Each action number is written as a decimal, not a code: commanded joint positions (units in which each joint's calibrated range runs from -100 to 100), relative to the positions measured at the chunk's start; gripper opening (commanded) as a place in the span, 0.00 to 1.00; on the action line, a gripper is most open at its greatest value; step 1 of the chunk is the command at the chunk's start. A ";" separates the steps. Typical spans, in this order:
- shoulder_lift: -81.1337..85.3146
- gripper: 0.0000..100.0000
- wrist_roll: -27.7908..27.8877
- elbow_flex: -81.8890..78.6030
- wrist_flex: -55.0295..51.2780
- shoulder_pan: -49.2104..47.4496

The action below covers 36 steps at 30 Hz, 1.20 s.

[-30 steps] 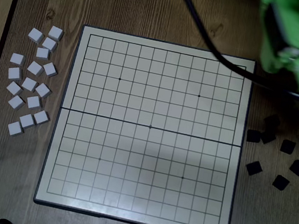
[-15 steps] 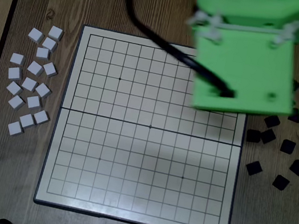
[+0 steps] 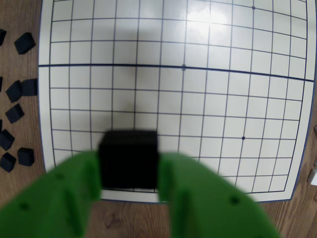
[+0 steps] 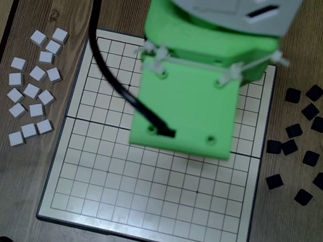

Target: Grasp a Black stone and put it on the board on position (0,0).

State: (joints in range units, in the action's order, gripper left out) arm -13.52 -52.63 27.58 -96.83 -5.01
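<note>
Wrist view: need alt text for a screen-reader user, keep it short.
A green pincer holds a black stone between its fingers, above the near edge of the gridded cream board. Loose black stones lie on the wooden table at the left of the view.

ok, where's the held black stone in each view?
Wrist view: stone low and left of centre, clamped in the green end effector, over the board's near rows.
Overhead view: not visible; the green arm covers that part of the board.
Shared landmark: the board's fold line.
</note>
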 commanded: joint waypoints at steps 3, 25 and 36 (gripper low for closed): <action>0.25 0.06 0.59 5.08 1.37 1.14; -5.18 0.06 2.15 -0.82 7.99 3.69; -5.18 0.06 1.71 -4.68 10.55 4.15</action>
State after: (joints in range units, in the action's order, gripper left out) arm -21.10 -50.62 21.86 -86.83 -1.78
